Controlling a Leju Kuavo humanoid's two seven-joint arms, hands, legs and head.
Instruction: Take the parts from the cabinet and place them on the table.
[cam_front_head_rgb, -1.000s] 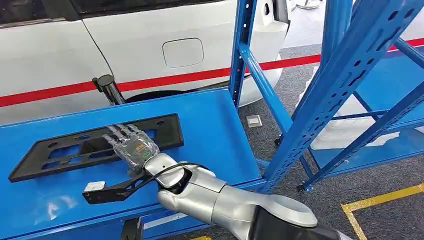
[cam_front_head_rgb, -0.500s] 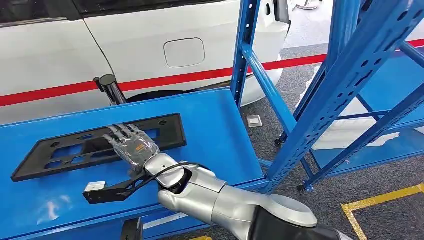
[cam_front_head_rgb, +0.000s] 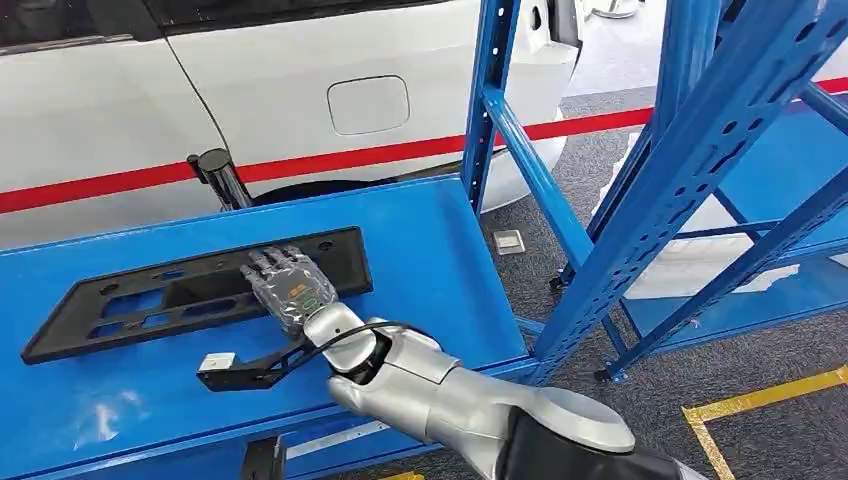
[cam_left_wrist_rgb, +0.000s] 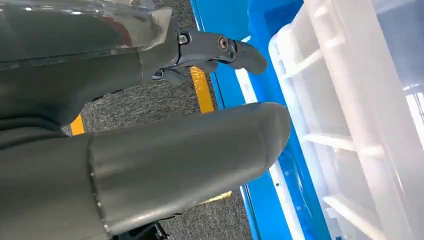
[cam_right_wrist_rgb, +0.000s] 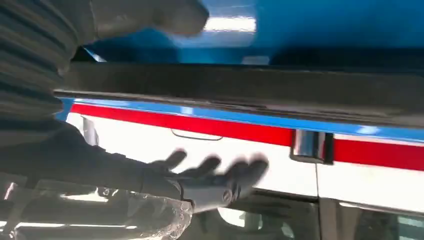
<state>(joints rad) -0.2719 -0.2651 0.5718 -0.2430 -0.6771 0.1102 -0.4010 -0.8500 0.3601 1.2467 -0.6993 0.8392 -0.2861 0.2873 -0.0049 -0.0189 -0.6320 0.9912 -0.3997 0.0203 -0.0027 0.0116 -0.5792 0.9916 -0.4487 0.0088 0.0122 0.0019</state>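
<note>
Bare blue table (cam_front_head_rgb: 420, 250) beside black part (cam_front_head_rgb: 190, 290), upright post (cam_front_head_rgb: 490, 100) beyond.

Black plastic part (cam_front_head_rgb: 200, 292): long, flat, rectangular frame-like panel with several cut-out windows and small round holes near its corners and edges; lies flat on the blue table (cam_front_head_rgb: 430, 270), long axis running across the surface, its right end a little farther from the robot than its left; well inside the table edges. Right hand (cam_front_head_rgb: 290, 290) rests over the part's right portion, fingers laid on its top face, palm near its near edge; in the right wrist view the part (cam_right_wrist_rgb: 250, 87) reads as a dark, blurred horizontal bar close to the camera.
</note>
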